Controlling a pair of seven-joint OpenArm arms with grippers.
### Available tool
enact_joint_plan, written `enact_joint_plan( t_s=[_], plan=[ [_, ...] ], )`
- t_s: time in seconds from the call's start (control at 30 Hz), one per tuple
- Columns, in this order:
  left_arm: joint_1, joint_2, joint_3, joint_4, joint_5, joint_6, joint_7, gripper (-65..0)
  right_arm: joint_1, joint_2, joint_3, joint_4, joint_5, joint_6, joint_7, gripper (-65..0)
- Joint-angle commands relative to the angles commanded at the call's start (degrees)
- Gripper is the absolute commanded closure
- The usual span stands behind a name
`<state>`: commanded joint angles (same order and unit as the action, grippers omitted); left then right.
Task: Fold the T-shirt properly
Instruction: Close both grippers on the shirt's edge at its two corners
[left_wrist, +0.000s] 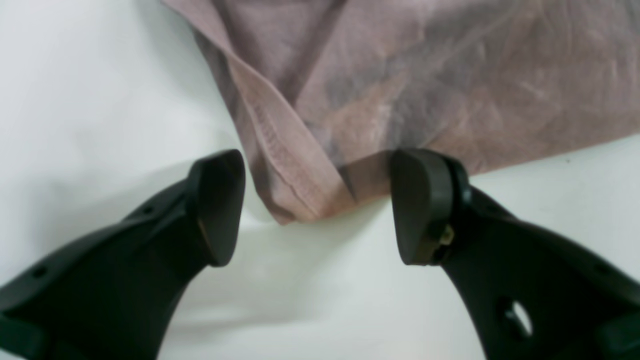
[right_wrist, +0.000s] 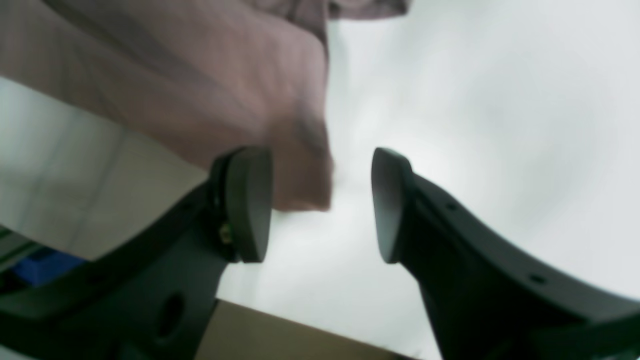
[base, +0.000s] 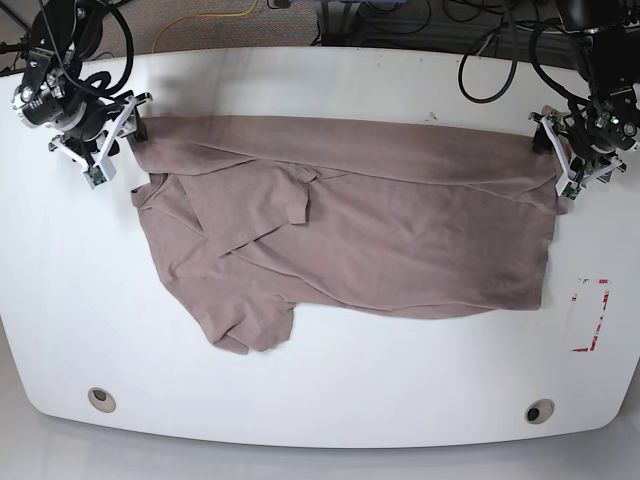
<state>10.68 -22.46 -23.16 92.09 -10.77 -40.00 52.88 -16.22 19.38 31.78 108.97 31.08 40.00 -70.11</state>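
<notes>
T-shirt: spread wide across white table, far long edge already doubled over toward the near side, one sleeve folded inward on top, another sleeve hanging toward the near edge. Fabric wrinkled, not flat.

Left gripper: at the far corner on base view's right, jaws apart, nothing clamped; hemmed corner lying between the fingertips, one tip apparently touching the cloth edge. Right gripper: at the opposite far corner, jaws likewise apart, empty; cloth corner lying beside one finger.

Step in hand, as judged: seizing both far corners for the next fold. For a clean result: lower until both layers sit between the pads, close on the hem rather than a single ply, lift both corners level and together, keep the edge taut between arms.

Wrist views only: jaw gap, hem stitching, corner position relative to pads. Right wrist view blurred; contact uncertain. Base view only: full garment outline, sleeve layout, red-outlined marking on the table near the right edge, cables behind.
</notes>
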Motion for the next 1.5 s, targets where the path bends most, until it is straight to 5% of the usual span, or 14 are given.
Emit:
enact_joint_plan(
  t_s=[0.27,0.53,0.63,0.87,1.17,1.5],
  plan=[
    [0.0,0.0,0.0,0.1,-0.2,0.0,0.0,-42.2,0.8,-3.9,0.0,-0.8,-7.7,0.0,2.4,-48.7],
    [-0.3,0.0,-0.3,0.7,-0.4,0.0,0.1,-50.0,2.0,-5.9,-0.1,-4.2,-13.9,0.0,5.5,-49.6],
    [-0.3,0.1,-0.3,2.3,-0.4,0.0,0.1,-50.8,2.6,-5.9,-0.1,-7.4,-13.8,0.0,5.5,-44.1],
    [-1.6,0.4,-0.6,6.9,-0.4,0.0,1.8,-51.1,3.8,-6.1,0.0,-12.2,-14.1,0.0,5.8,-19.3],
    [-4.4,3.0,-8.7,8.4,-0.3,0.0,6.8,-51.1,3.6,-6.4,0.0,-12.5,-14.1,0.0,7.1,-17.4],
    [-4.7,3.2,-7.9,3.7,-0.4,0.0,6.8,-51.1,3.6,-6.4,0.0,-12.5,-13.9,0.0,7.1,-17.4]
  ],
)
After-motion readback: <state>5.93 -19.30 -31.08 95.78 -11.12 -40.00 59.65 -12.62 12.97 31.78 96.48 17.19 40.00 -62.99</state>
